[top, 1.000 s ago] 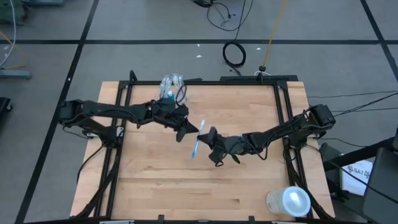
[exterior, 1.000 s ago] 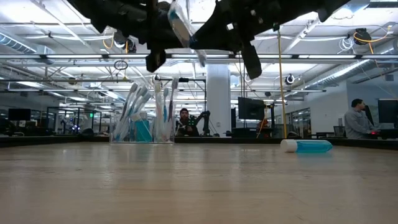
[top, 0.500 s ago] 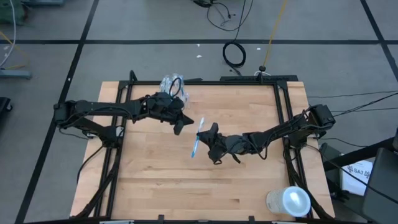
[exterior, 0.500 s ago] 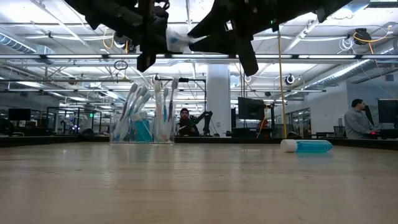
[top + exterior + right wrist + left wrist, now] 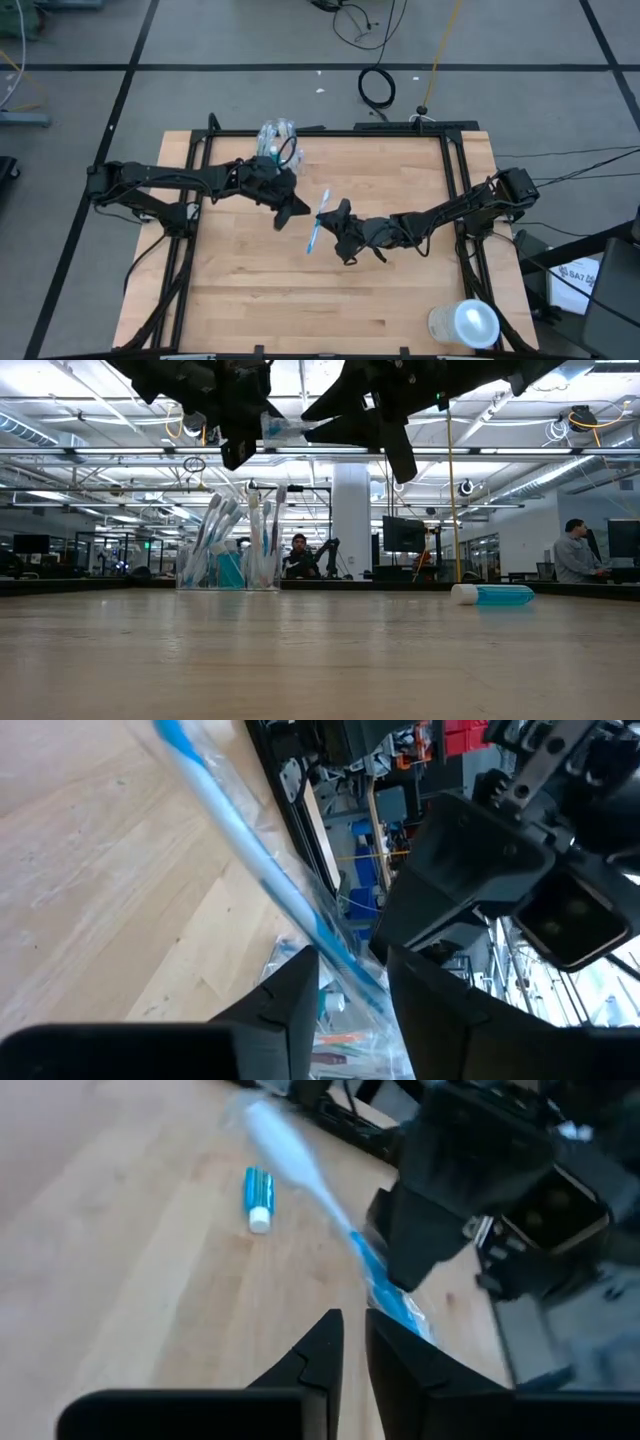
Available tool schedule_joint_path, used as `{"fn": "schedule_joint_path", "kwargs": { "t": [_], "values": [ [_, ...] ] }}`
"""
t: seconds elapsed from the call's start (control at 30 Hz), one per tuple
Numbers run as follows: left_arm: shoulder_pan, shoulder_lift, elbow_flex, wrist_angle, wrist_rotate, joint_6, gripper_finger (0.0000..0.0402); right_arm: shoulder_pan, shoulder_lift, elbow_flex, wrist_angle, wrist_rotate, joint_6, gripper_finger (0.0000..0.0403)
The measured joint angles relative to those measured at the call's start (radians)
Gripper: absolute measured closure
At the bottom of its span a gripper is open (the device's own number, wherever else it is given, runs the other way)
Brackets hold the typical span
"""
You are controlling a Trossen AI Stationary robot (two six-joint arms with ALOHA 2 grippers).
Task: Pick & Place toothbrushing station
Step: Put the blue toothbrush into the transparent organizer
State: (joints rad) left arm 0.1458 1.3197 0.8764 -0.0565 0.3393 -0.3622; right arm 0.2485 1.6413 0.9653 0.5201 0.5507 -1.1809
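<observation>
A blue-and-white toothbrush in a clear wrapper hangs above the table's middle, with my right gripper closing on it. My left gripper stands just left of it, its fingers a narrow gap apart with nothing between them. The clear cup stands at the far edge, with several toothbrushes upright in it. A teal toothpaste tube with a white cap lies on its side on the wood. My right gripper has the wrapped toothbrush between its two fingers, on the blue stretch of its handle. The fingers come nearly level from the table's right side and lie across the brush. The brush is lifted clear of the table and lies roughly level.
A large whitish cylinder stands at the near right corner. A black frame runs along the table's edges. Bare wood lies in front of both grippers. People sit in the room beyond.
My left gripper has opened slightly and drawn back a little toward the table's left edge. The toothbrush stays in my right gripper and has tipped from steeply slanted to roughly level.
</observation>
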Motion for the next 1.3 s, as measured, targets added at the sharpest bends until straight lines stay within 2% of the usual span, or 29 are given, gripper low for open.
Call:
{"fn": "schedule_joint_path", "kwargs": {
  "t": [0.1,0.2,0.3,0.37,0.67,1.0,1.3],
  "values": [
    [-0.001,0.000,0.000,0.000,-0.004,0.135,0.0339,0.000,0.000,0.000,-0.010,0.000,-0.001,0.0294],
    [-0.001,0.000,0.000,0.001,-0.059,0.213,0.0322,0.000,0.000,0.000,-0.018,0.003,-0.002,0.0301],
    [0.006,0.000,0.000,0.000,-0.110,0.196,0.0307,0.000,0.000,0.000,-0.019,0.003,-0.004,0.0310],
    [0.014,0.000,0.000,0.000,-0.096,0.191,0.0298,0.000,0.000,-0.001,-0.024,0.003,-0.007,0.0315],
    [0.024,0.006,0.000,0.005,0.107,0.041,0.0263,-0.001,0.000,-0.001,-0.025,0.003,-0.016,0.0327],
    [-0.016,0.078,0.001,0.070,0.106,-0.070,0.0222,-0.032,0.000,-0.001,-0.022,0.003,-0.029,0.0328],
    [-0.012,0.125,0.001,0.160,0.106,-0.009,0.0220,-0.056,0.000,-0.001,-0.022,0.000,-0.010,0.0328]
  ]
}}
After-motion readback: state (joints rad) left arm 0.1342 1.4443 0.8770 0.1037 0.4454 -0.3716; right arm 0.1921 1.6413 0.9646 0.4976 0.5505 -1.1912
